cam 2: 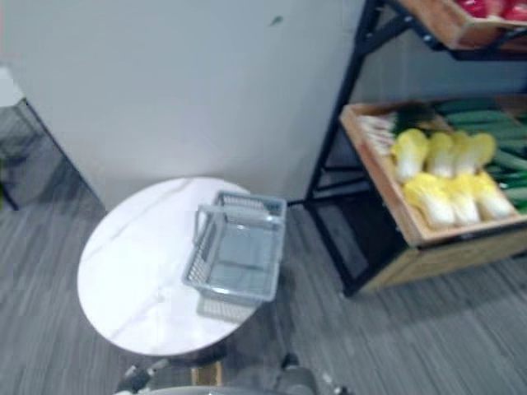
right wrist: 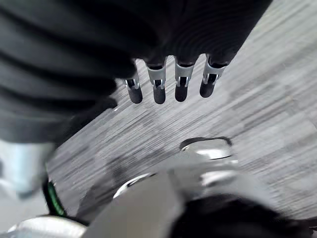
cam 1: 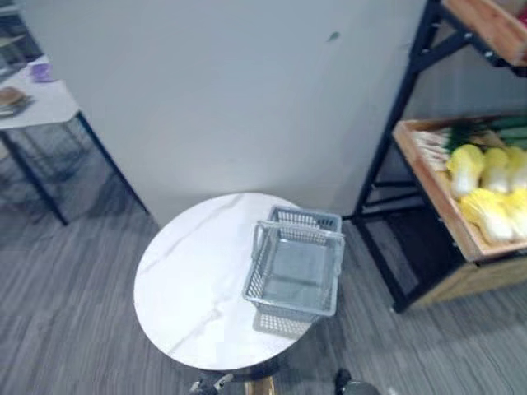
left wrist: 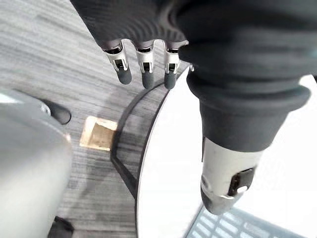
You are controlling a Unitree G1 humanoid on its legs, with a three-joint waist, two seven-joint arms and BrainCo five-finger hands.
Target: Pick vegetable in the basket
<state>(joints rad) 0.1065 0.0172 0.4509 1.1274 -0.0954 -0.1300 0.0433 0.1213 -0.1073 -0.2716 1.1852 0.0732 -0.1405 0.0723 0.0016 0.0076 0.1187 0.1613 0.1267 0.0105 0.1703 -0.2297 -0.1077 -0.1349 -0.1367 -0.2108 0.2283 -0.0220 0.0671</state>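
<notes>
An empty grey mesh basket (cam 1: pixel 296 267) with its handles up stands on the right side of a round white table (cam 1: pixel 189 288). Yellow-white cabbages (cam 1: pixel 486 197) lie in a wooden shelf tray (cam 1: pixel 428 177) to the right of the table, with green cucumbers (cam 2: pixel 494 132) and pale stalks behind them. My left hand (left wrist: pixel 143 64) hangs with relaxed fingers over the table's edge, its thumb (left wrist: pixel 225 178) near a corner of the basket (left wrist: pixel 247 228). Over the grey floor, my right hand (right wrist: pixel 181 79) hangs with its fingers relaxed. Neither hand holds anything.
A pale partition wall (cam 1: pixel 230 99) stands behind the table. The black shelf frame (cam 1: pixel 395 123) carries an upper wooden tray (cam 2: pixel 449 25) with red produce. A second table (cam 1: pixel 45 103) with a purple cup and a plate stands at the back left. Grey striped floor surrounds everything.
</notes>
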